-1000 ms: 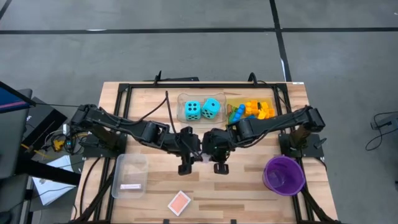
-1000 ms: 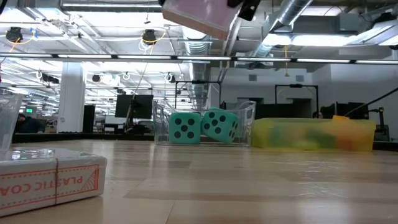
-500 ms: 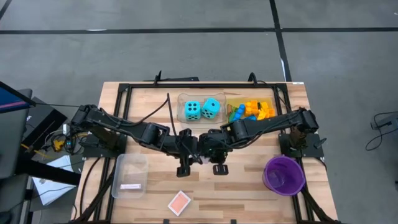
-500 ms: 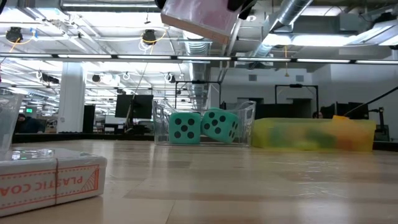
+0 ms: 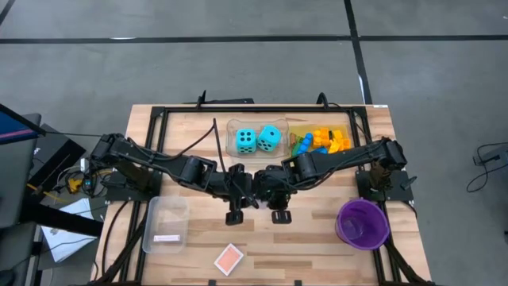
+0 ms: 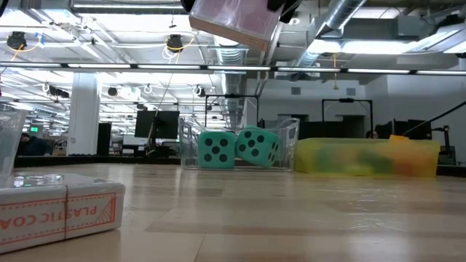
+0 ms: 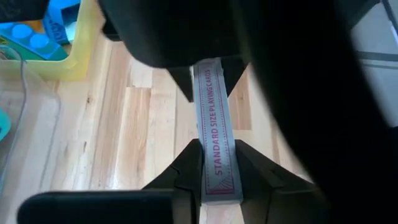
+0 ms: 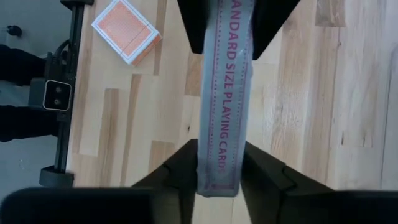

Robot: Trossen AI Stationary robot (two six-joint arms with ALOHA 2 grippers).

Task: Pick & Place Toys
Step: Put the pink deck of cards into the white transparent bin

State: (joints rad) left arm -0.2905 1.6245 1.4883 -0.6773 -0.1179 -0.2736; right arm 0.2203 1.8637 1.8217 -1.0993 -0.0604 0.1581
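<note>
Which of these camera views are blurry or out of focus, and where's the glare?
Low view: the near card box is soft, the dice fairly sharp, ceiling lights glaring. Left wrist view: the deck lettering is readable, dark fingers blurred. Right wrist view: fairly sharp, lettering slightly soft. High view: evenly lit, no strong glare.

Bare wood betw. card deck & purple bowl

card box top cropped, bricks blurred behind tray wall

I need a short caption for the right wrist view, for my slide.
Both hands pinch a playing-card box above the wooden table; an orange deck lies below.
</note>
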